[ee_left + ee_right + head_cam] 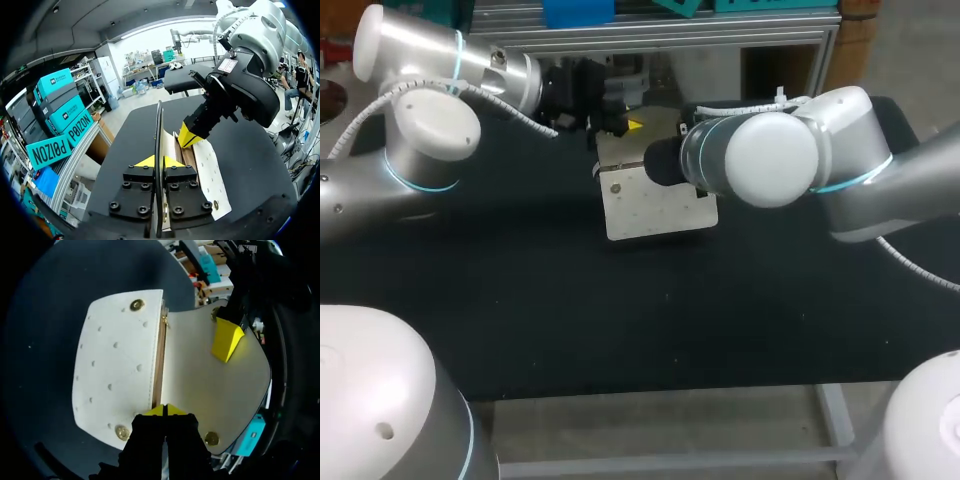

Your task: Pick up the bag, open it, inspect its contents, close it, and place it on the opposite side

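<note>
The white bag is at the back edge of the black table, midway along it, its flap raised. In the right wrist view its studded front panel and the plain inside of the flap spread apart at a brown mouth. My right gripper is shut on the rim of that mouth, also seen from the left wrist; in the head view its own wrist hides it. My left gripper is shut on the thin dark edge of the flap, at the bag's far side.
An aluminium frame rail runs along the table's back edge behind the bag. My arms' white bases fill the near corners. Bare black tabletop lies on both sides of the bag and in front of it.
</note>
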You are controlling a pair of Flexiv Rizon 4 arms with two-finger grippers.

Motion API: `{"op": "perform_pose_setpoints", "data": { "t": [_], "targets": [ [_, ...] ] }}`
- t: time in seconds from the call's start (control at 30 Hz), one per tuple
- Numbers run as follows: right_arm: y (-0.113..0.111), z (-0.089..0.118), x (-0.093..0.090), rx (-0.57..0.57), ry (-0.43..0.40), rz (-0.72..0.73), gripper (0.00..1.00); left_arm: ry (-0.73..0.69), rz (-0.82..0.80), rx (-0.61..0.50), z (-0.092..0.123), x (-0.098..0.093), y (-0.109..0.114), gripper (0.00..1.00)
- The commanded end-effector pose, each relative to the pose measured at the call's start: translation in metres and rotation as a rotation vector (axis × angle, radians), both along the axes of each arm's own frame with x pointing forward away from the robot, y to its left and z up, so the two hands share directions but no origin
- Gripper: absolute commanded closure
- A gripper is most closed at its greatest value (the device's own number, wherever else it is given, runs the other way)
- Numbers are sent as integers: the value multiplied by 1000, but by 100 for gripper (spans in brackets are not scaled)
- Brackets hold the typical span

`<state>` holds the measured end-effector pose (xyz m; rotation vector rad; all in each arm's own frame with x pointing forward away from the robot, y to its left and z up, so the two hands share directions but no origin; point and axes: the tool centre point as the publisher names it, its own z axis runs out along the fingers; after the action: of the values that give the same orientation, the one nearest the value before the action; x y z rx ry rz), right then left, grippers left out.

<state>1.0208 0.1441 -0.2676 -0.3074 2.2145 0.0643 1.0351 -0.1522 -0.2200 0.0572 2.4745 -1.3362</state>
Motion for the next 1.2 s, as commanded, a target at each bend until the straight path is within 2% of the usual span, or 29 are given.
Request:
{"op": "perform_pose_setpoints", "data": {
  "t": [0.03, 0.33, 0.6, 0.97, 1.2],
  "targets": [
    [5, -9, -5, -4, 7, -1, 100, -2, 5, -10, -1, 3, 0, 100],
    [0, -22, -21, -12, 41, -15, 100, -10, 7, -21, 1, 1, 3, 100],
    [-3, -28, -26, -14, 59, -21, 100, -13, -14, -23, 1, -2, 2, 100],
    [3, -13, -5, -17, 4, -28, 100, -18, -45, -13, -1, -7, -2, 100],
    [11, -27, -3, -25, 38, -9, 100, -21, -42, -19, 0, -7, -1, 100]
  ]
}}
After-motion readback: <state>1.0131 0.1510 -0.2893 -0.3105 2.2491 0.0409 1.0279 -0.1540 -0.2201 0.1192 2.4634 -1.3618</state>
